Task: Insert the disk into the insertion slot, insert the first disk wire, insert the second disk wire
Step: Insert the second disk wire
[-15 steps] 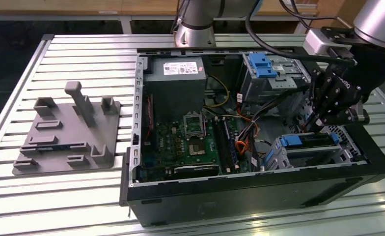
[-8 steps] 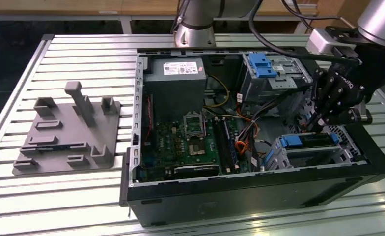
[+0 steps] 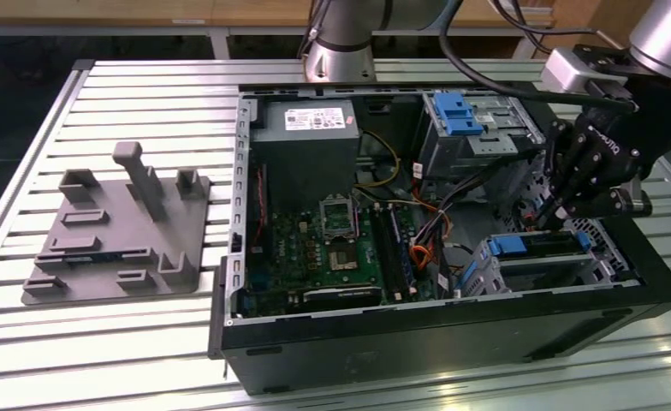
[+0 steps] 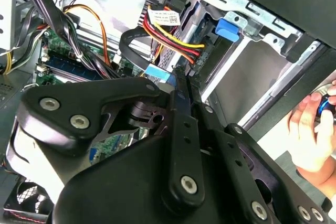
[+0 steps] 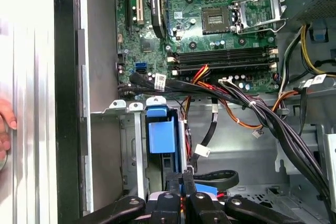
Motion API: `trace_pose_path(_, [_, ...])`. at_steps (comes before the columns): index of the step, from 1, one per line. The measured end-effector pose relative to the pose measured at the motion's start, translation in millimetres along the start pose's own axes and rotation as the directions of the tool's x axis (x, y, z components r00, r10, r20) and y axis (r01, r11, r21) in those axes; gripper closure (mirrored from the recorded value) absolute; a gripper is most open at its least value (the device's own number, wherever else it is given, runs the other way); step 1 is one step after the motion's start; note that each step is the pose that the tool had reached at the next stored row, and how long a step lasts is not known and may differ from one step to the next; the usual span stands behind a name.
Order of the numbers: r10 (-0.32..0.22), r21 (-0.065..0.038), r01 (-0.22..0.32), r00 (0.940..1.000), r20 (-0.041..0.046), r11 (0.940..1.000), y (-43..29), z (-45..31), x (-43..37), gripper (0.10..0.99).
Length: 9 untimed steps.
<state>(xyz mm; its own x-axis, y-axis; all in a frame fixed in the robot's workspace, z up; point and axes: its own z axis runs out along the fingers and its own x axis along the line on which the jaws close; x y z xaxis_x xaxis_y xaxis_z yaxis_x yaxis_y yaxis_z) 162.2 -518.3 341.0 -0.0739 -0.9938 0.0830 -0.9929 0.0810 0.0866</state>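
The disk (image 3: 537,246) lies in the insertion slot (image 3: 564,276), a silver cage at the case's near corner on the exterior view's right; its blue caddy tab (image 5: 161,135) faces the motherboard. My gripper (image 3: 553,224) hangs just above the disk's inner end. In both wrist views its fingers (image 4: 181,103) are pressed together, and a black disk wire (image 4: 131,38) with a light-blue connector (image 4: 160,74) sits at their tips. A red, yellow and black wire bundle (image 4: 176,38) runs toward the cage (image 4: 252,61).
The open black case (image 3: 427,342) holds a motherboard (image 3: 324,248), a power supply (image 3: 307,145) and a taller cage with a blue latch (image 3: 461,116). Loose cables (image 5: 273,124) cross the middle. A grey fixture plate (image 3: 119,231) lies outside. A person's hand (image 4: 310,124) is beside the case wall.
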Motion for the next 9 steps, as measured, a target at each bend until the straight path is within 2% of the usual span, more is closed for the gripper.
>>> trace_pose_path(9, [-0.001,-0.001,0.001,1.0000,-0.0002,1.0000,-1.3,0.3,0.3,0.945])
